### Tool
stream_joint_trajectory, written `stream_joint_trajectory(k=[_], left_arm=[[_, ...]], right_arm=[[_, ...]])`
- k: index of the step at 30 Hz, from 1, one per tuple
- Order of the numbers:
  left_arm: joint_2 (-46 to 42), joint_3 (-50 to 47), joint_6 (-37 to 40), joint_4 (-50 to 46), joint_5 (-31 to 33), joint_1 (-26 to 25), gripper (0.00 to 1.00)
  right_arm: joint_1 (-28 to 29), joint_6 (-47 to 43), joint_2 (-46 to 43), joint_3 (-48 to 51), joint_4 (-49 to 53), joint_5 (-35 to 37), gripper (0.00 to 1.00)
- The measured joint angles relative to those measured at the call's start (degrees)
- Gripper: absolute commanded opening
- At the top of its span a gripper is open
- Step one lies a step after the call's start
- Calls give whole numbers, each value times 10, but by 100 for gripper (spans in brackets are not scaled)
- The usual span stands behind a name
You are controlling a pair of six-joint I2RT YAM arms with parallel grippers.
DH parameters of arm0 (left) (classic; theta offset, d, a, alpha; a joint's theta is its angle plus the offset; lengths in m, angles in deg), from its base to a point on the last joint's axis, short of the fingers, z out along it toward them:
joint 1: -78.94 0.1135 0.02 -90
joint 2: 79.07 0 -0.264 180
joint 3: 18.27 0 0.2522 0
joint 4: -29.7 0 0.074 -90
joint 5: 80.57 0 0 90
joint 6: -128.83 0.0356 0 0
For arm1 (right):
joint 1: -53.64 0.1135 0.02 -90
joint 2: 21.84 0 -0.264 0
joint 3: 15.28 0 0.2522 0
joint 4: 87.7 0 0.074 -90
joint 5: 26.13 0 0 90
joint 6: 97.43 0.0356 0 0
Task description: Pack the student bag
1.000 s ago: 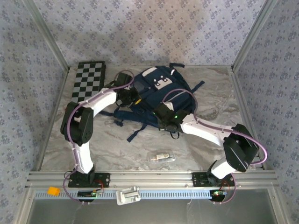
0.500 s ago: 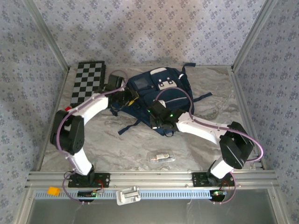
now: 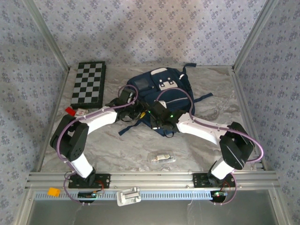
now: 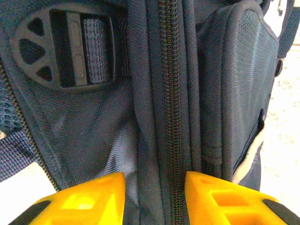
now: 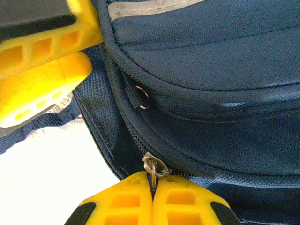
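Navy woven fabric with white panels forms the large student bag (image 3: 161, 91). It lies on the grey marbled tabletop (image 3: 201, 140), toward the far centre, near a black-and-white chequered board (image 3: 89, 83).

Handling, as judged: the shell is soft and limp. It will sag and fold rather than keep its shape, so lifting by loose cloth is unreliable. The coarse weave offers good friction and is not fragile. Preferred hold points are the small metal zip pull (image 5: 153, 166), the webbing straps and the round black plastic buckle (image 4: 65, 49).

Right gripper (image 5: 152, 197): yellow jaws fully closed on the metal zip pull at the bag's near edge.

Left gripper (image 4: 154, 197): jaws partly apart, one on either side of a closed zip track along a padded seam. No firm pinch is evident.
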Motion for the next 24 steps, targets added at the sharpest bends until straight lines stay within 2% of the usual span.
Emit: stream_joint_trajectory(k=[4,9,15,24], left_arm=[[11,0,-22,19,23,-10,21],[11,5,-21,21,50,-16,0],[10,16,-2,6,74,-10,0],[4,35,47,-30,85,81,0]], right_arm=[[0,0,9,0,0,1,0],[0,0,12,0,-1,5,0],[3,-4,11,-7,17,18,0],[-12,-31,-56,12,111,28,0]])
